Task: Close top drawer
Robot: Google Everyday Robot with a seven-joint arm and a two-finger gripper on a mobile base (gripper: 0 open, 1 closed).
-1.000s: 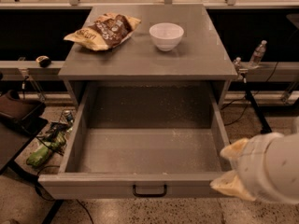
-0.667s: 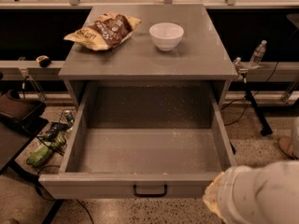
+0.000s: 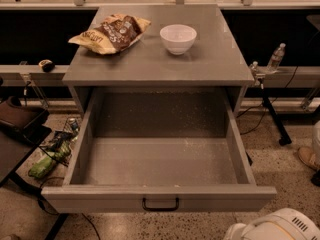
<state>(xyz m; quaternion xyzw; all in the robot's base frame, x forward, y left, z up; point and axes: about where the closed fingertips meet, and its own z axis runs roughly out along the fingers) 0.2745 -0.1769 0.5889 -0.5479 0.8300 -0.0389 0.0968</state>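
Hand (image 3: 274, 228), grip cannot be told, sits front-right of open top drawer (image 3: 210, 198)

top drawer (image 3: 100, 200): one
black handle (image 3: 160, 204): one
white bowl (image 3: 178, 38): one, on the surface (image 3: 150, 66)
snack bag (image 3: 111, 33): one, far left
plastic bottle (image 3: 276, 58): one, far right
tool (image 3: 276, 228): one, far left

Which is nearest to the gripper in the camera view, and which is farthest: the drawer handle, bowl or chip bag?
The gripper is at the bottom right.
1. Handle, centre of the drawer front.
2. Bowl, on the cabinet top, centre.
3. Chip bag, on top, left.
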